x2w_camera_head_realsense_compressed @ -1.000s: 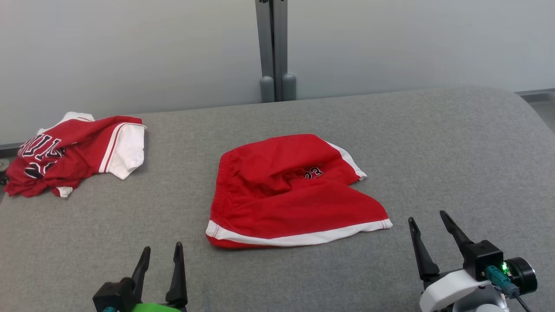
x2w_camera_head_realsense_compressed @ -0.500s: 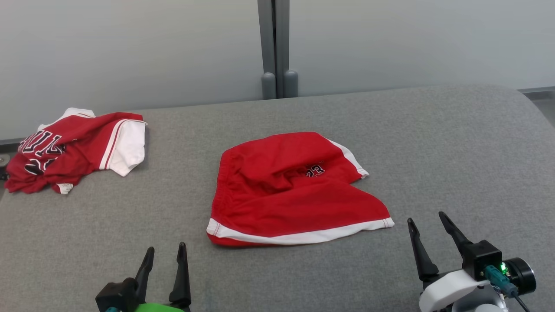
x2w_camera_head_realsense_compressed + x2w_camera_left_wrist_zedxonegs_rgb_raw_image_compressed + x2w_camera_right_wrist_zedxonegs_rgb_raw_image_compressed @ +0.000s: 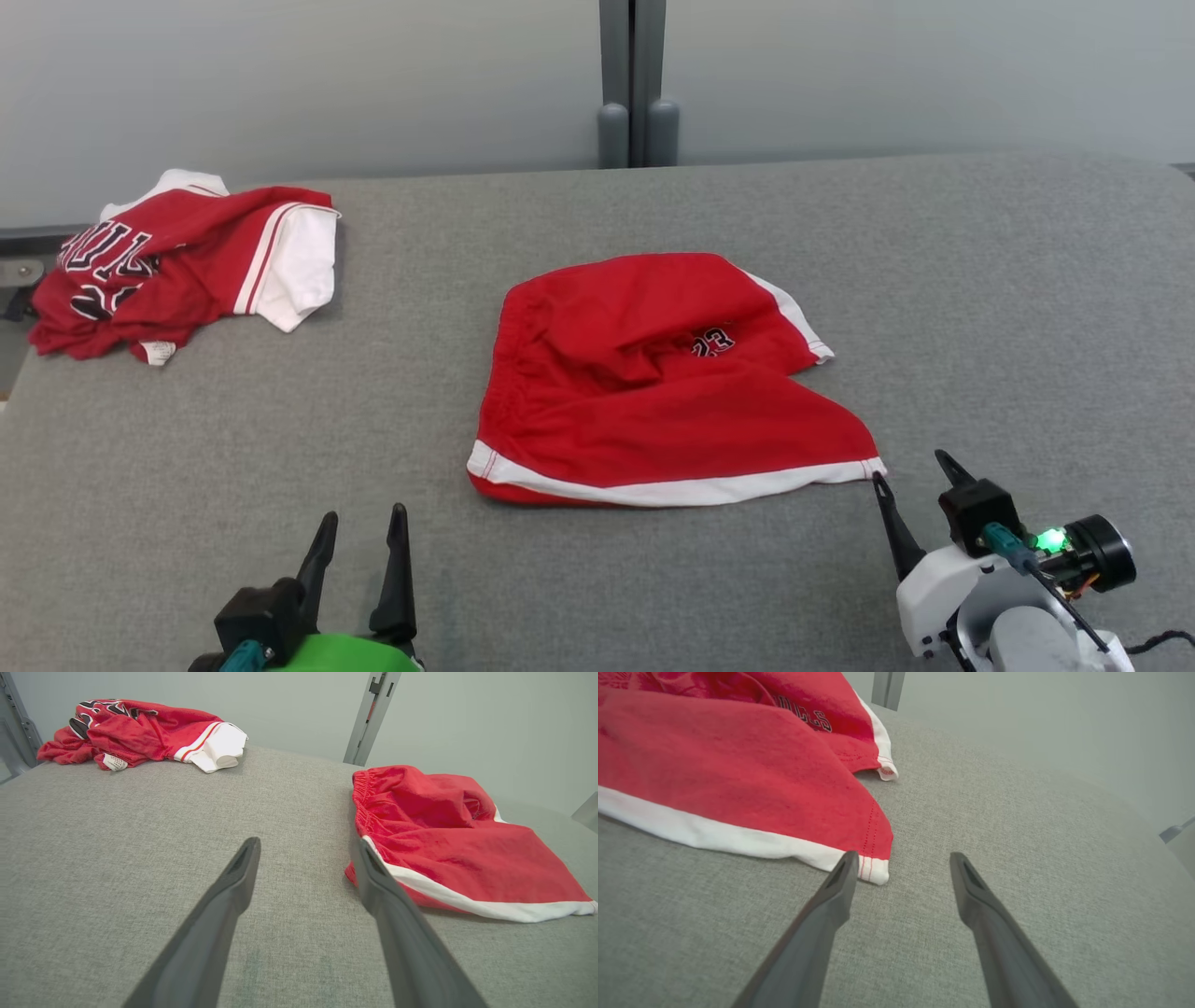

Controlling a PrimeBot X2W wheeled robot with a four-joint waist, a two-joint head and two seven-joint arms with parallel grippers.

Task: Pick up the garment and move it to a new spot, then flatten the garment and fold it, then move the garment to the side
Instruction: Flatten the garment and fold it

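A grey fabric-covered surface meets a pale wall split by a grey vertical post.

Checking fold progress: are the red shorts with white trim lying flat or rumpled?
Rumpled, not flat: the red shorts with white trim have one leg draped over the other, creased around the number.

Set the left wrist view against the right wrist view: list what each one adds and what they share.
Left wrist view adds: the crumpled jersey, the open left gripper, the waistband of the shorts. Right wrist view adds: the open right gripper by the shorts' white hem corner, and their lettering. Shared: the red shorts, the grey surface, the post.
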